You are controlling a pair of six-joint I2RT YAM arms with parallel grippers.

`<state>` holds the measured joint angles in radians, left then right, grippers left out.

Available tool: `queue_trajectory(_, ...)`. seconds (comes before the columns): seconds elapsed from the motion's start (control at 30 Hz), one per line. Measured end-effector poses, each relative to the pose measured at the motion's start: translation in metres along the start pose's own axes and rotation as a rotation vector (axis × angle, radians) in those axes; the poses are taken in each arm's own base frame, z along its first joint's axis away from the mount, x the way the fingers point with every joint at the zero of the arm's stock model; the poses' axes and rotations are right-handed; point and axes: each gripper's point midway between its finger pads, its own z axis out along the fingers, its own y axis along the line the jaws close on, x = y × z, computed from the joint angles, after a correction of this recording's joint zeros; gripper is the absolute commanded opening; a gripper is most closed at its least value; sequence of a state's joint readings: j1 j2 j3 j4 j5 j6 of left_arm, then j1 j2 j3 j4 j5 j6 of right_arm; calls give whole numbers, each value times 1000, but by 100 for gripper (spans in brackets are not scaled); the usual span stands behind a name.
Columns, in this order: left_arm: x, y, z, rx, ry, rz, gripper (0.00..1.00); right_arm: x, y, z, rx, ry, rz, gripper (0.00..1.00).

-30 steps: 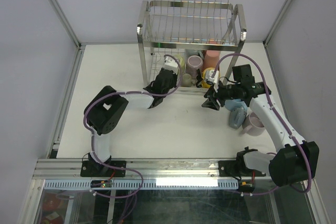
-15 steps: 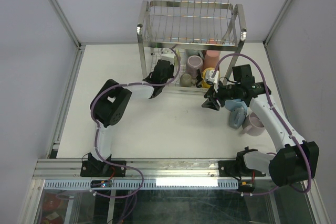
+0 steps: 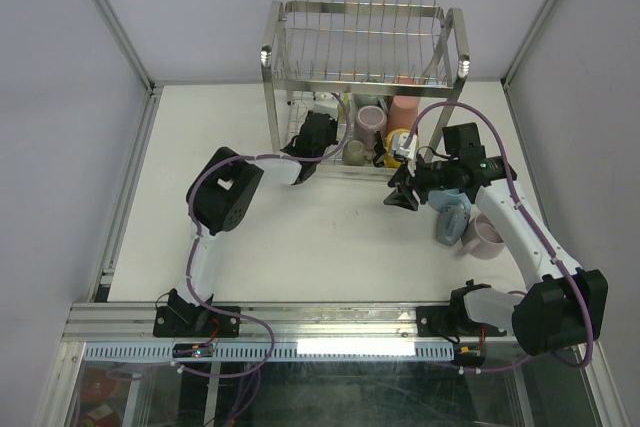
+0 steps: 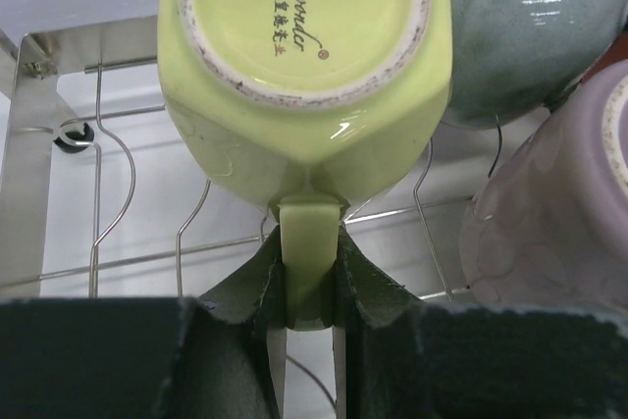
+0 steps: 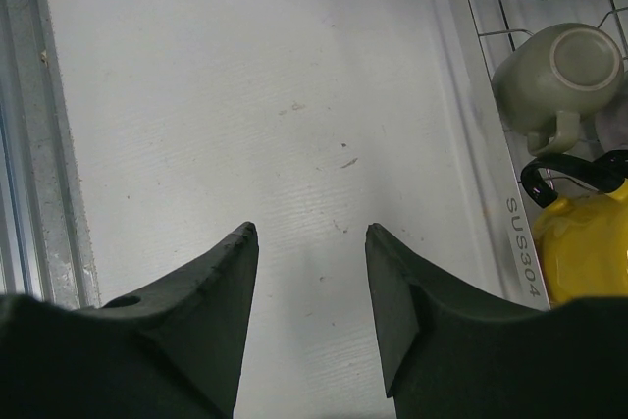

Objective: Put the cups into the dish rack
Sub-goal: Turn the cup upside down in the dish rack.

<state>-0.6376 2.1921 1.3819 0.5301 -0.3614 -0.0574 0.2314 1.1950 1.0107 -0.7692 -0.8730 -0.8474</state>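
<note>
My left gripper is shut on the handle of a pale green cup, which is held base toward the camera over the wires of the dish rack. A grey-blue cup and a mauve cup sit just right of it. From above, the left gripper reaches into the lower tier of the dish rack. My right gripper is open over bare table, beside the rack's front rim. A grey-beige cup and a yellow cup lie in the rack.
Three cups lie on the table by the right arm: a light blue one, a grey-blue one and a mauve one. A mauve cup and a pink cup stand in the lower tier. Frame posts edge the table.
The left arm has pushed forward, carrying the green cup deeper into the rack's lower tier. The right arm has stayed where it was.
</note>
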Motion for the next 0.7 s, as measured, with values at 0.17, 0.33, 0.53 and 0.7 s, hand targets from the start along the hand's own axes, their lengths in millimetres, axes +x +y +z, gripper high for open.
queue_trajectory(0.17, -1, -2, 9, -2, -22, -2, 0, 0, 1, 0, -3, -2, 1, 50)
queue_trajectory(0.33, -5, -3, 19, -5, -41, -1, 1, 0, 1, 0, -5, -2, 3, 50)
queue_trajectory(0.53, -6, -5, 28, -8, -52, 3, 11, 0, 2, 0, -8, -2, 4, 50)
queue_trajectory(0.7, -8, -2, 32, -17, -53, 3, 22, 0, 1, 1, -8, -1, 4, 50)
